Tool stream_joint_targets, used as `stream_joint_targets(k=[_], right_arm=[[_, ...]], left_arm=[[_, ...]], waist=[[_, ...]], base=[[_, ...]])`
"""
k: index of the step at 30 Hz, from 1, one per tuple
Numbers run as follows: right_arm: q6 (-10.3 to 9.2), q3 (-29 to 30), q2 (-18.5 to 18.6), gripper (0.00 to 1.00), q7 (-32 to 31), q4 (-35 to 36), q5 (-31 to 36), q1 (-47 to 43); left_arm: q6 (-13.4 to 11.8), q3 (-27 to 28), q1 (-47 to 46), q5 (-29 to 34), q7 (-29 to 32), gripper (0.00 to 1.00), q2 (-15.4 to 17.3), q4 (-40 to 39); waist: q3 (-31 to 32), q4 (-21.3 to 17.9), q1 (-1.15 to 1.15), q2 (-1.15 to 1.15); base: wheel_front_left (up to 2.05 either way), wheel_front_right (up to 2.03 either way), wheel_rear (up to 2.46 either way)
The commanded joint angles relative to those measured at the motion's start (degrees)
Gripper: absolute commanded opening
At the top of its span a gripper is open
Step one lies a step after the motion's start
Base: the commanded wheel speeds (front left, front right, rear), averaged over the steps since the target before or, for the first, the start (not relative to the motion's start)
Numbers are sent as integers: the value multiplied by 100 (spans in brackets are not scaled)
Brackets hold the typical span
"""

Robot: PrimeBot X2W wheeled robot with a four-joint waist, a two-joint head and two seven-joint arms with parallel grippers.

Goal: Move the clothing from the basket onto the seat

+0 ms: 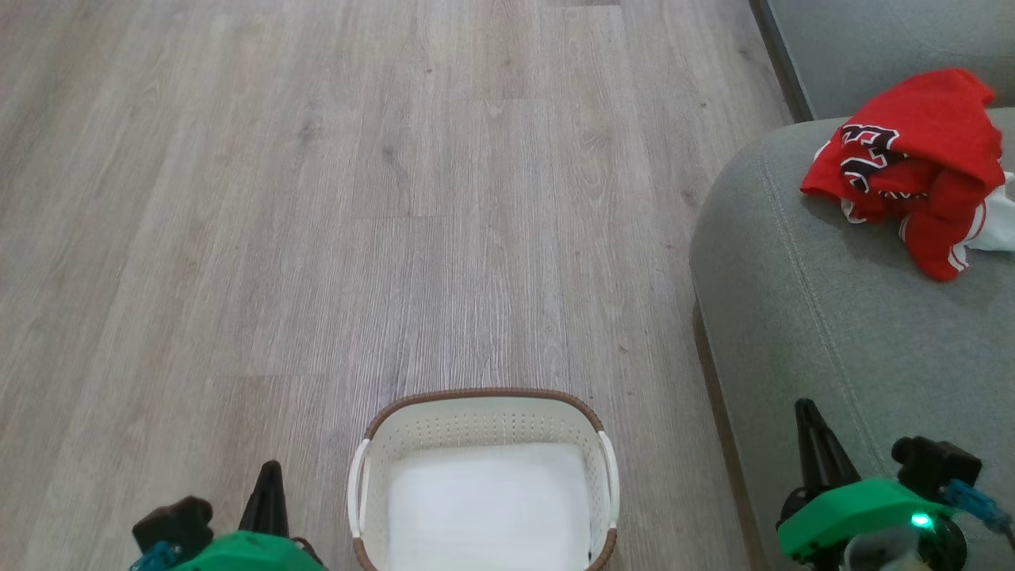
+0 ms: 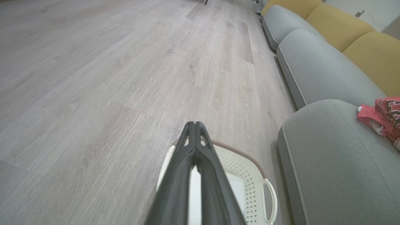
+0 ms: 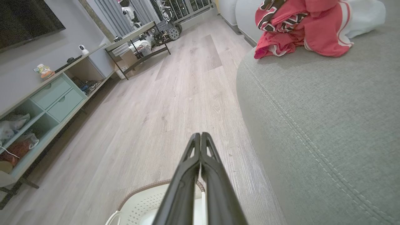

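Clothing [image 1: 912,166] lies in a red heap at the far edge of the seat [image 1: 833,357], with a pale piece tucked against it. The basket [image 1: 484,424] stands on the floor [image 1: 317,198] just beside the seat's near corner and holds a flat white pad [image 1: 488,507] and no garment I can see, so the job does not look finished. The left gripper [image 2: 195,125] and right gripper [image 3: 200,136] are empty, fingers pressed together, near the basket. The floor is pale wood planks, and a low cabinet [image 3: 53,93] with drawers lines one wall.
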State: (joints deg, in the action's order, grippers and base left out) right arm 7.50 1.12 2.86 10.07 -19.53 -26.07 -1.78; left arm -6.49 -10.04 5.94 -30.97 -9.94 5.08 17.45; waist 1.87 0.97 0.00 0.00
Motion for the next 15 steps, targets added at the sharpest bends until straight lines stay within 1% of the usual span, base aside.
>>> stream_joint_targets(k=[1,15], right_arm=[[1,23,5,0,-66,229,-230,322],[0,93,4,0,-280,273,-1089,386]], left_arm=[[52,168,-283,-203,50,0,6,-187],[233,369,-408,-999,265,0,-24,-208]], waist=[[-5,-2,0,0],[-31,-15,0,0]], base=[[0,0,0],[0,0,0]])
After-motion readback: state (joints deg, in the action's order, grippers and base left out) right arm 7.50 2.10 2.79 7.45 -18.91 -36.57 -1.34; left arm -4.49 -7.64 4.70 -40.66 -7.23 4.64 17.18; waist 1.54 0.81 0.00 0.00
